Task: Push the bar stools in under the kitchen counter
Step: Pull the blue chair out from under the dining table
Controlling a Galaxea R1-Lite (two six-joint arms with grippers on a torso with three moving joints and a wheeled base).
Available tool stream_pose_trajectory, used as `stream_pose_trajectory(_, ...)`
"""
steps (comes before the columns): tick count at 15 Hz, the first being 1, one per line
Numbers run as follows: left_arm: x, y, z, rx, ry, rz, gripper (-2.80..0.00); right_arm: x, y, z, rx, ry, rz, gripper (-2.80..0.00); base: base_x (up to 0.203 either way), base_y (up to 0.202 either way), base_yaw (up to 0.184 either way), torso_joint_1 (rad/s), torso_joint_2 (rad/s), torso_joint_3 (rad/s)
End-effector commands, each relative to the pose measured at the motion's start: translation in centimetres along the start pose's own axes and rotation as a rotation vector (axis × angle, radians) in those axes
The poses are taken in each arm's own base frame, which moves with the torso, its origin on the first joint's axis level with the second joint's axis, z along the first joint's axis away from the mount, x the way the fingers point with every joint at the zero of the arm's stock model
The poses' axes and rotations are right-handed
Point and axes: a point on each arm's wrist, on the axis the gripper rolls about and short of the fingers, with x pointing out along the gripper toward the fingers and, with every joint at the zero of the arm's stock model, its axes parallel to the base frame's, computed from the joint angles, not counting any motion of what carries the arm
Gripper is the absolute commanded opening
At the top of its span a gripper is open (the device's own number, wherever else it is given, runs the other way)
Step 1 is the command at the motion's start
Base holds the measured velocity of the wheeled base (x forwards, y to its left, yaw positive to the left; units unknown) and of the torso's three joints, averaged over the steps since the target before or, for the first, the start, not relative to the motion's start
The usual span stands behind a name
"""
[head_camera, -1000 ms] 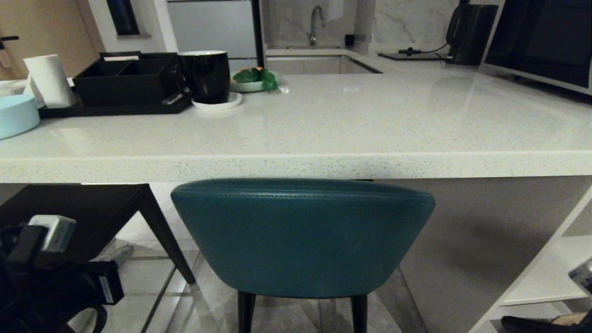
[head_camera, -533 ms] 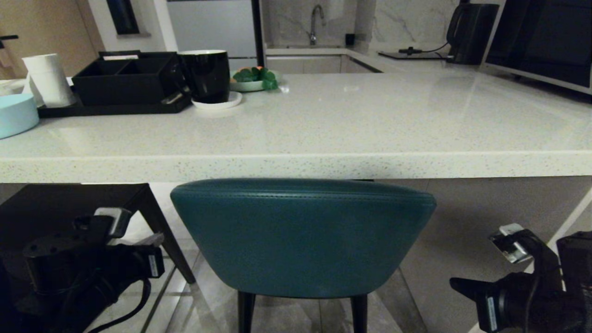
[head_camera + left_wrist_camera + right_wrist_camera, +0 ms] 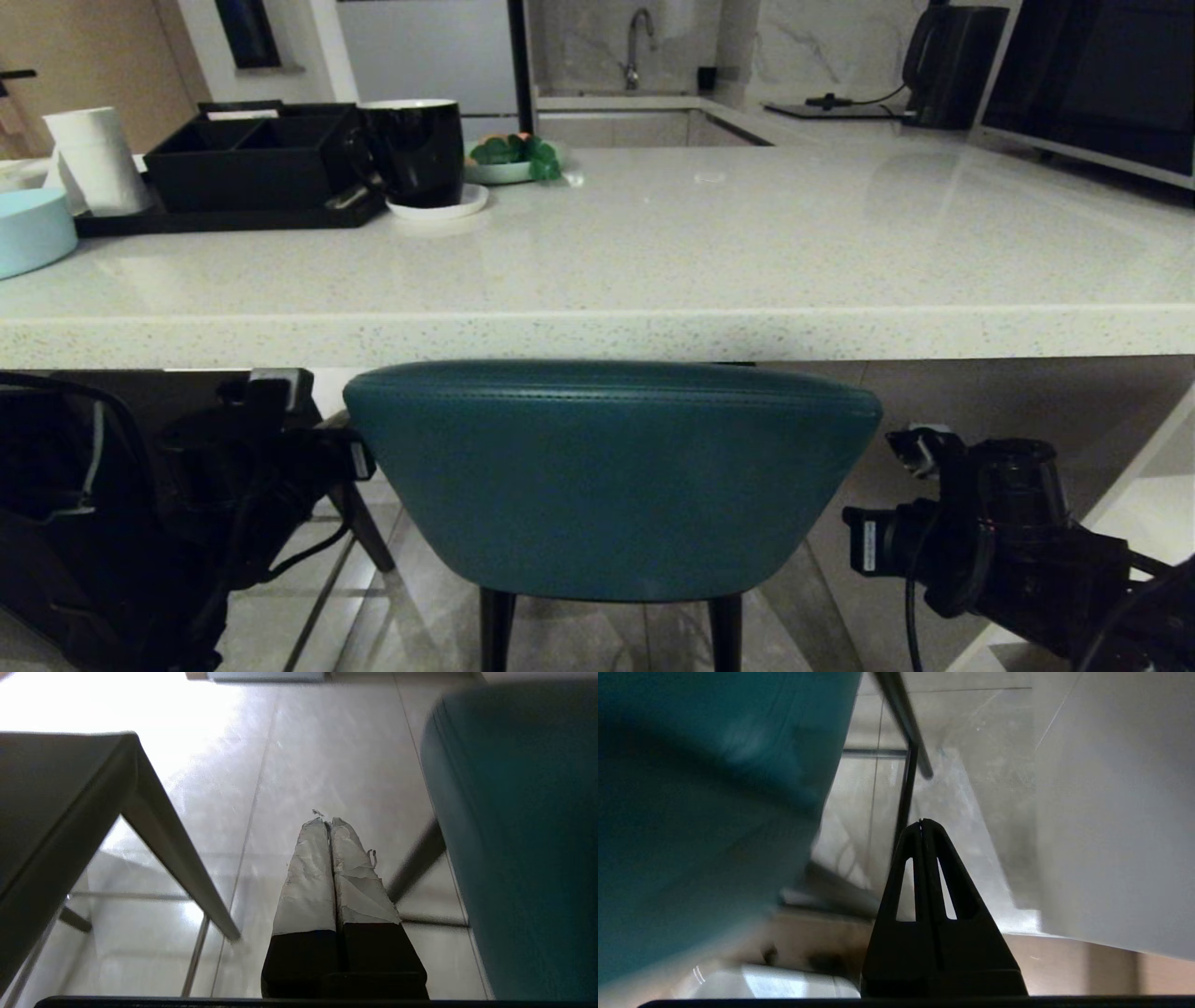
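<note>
The teal stool [image 3: 611, 481] is standing just under the desk [image 3: 597, 331] edge — left pincer [image 3: 331, 822] and right pincer [image 3: 923, 823] are flanking its back, both pressed tight, gripping nothing; the grey stool [image 3: 51, 812] is sitting leftward.

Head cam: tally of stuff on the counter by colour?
Black: 4, glossy black mug, black compartment tray, black kettle, black microwave
White: 2, white paper roll, white saucer
Pale blue: 1, round container
Green: 1, plate of greens
Total: 8
</note>
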Motion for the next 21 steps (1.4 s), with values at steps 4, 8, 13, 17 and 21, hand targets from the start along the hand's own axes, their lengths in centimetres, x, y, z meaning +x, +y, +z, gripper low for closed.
stream_pose_trajectory(4,2.6,-1.2,0.1,-0.014,-0.055,0.047,-2.80,4.3,0.1,1.6,0.082,-0.045,-0.062,-2.80,0.000,0.000,0.000,0.000,0.00,0.000)
stream_pose_trajectory(8,3.7,-1.9,1.3,-0.047,-0.121,0.069,-2.80,6.1,0.0,3.4,0.149,-0.109,-0.080,-2.80,0.000,0.000,0.000,0.000,0.00,0.000)
stream_pose_trajectory(13,3.8,-3.2,2.5,-0.093,-0.169,0.030,-2.80,7.5,0.0,6.0,0.209,-0.209,-0.096,-2.80,0.000,0.000,0.000,0.000,0.00,0.000)
stream_pose_trajectory(17,3.1,-5.1,2.9,-0.127,-0.180,0.007,-2.80,6.8,2.2,6.8,0.216,-0.241,-0.030,-2.80,0.000,0.000,0.000,0.000,0.00,0.000)
stream_pose_trajectory(21,1.7,-6.6,3.1,-0.133,-0.175,-0.033,-2.80,6.0,3.7,5.9,0.207,-0.223,-0.002,-2.80,0.000,0.000,0.000,0.000,0.00,0.000)
